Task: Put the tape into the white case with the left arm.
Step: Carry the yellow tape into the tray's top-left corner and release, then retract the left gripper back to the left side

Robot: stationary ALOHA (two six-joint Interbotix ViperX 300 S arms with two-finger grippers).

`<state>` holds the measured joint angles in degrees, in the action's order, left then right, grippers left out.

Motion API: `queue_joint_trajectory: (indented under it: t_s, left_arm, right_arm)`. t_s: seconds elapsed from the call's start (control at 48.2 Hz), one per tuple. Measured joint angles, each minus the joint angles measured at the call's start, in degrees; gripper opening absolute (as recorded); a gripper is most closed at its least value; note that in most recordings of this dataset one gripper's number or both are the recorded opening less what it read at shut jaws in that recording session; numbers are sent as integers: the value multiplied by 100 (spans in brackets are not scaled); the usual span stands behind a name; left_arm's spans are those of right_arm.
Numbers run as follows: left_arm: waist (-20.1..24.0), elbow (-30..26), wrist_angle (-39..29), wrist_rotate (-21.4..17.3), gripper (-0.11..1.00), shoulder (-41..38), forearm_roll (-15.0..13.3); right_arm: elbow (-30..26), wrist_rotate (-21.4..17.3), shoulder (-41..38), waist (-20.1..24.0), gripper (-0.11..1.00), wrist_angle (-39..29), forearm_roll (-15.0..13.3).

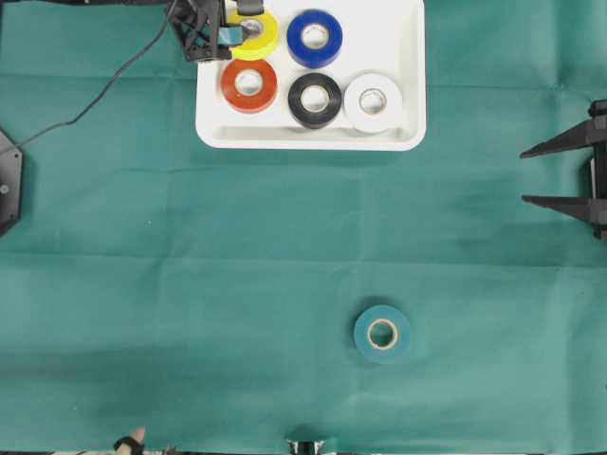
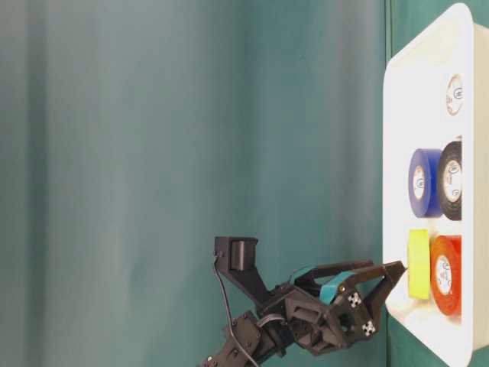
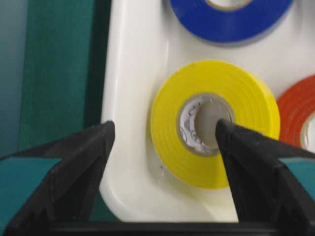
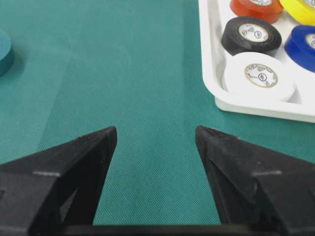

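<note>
I see the large shallow white plastic case with rounded corners and a raised rim lying at the far edge of the green cloth-covered table. Five flat tape rolls lie in it: a glossy yellow roll in the far left corner, a blue roll beside it, and nearer me a row of an orange-red roll, a black roll and a white roll, the last two touching.

My left gripper, black with teal tape bands, hangs over the case's left rim with its pointed fingers spread wide. One tip sits over the rim's outer edge, the other over the yellow roll's cardboard core; neither pinches the roll, which lies flat on the case floor close to the corner wall. The orange-red roll sits just beside the yellow one, so that corner is crowded.

A sixth roll, teal with a pale core, lies alone on the cloth well apart from the case, toward the near middle of the table, with open cloth all round it.

My right gripper, all black, rests at the right edge with its prongs spread, holding nothing, pointing across bare, finely woven cloth toward the case's near corner. A thin black cable trails over the cloth left of the case.
</note>
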<state>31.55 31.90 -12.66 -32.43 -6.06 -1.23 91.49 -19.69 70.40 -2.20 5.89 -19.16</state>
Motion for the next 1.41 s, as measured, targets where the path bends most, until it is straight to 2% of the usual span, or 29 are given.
queue_joint_trajectory:
  t_s: [0.207, 0.477, 0.684, 0.891, 1.161, 1.306, 1.409]
  left_arm:
    - [-193, 325, 0, 0, 83, 483, 0]
    - [-791, 809, 0, 9, 83, 1222, 0]
    - [-1248, 1081, 0, 185, 83, 1573, -9]
    - [-1907, 1371, 0, 791, 83, 1863, -18]
    - [-2795, 1714, 114, 1811, 83, 2373, -18]
    - [-3076, 1969, 562, 2145, 83, 2654, -18]
    - [-3270, 2294, 1274, 2268, 83, 2918, -18]
  right_arm:
    - [0, 0, 0, 0, 98, 0, 0]
    - [0, 0, 0, 0, 98, -9, 0]
    - [0, 0, -9, -9, 98, 0, 0]
    - [0, 0, 0, -18, 98, 0, 0]
    - [0, 0, 0, -18, 98, -9, 0]
    - [0, 0, 0, -18, 98, -9, 0]
    - [0, 0, 0, -9, 98, -9, 9]
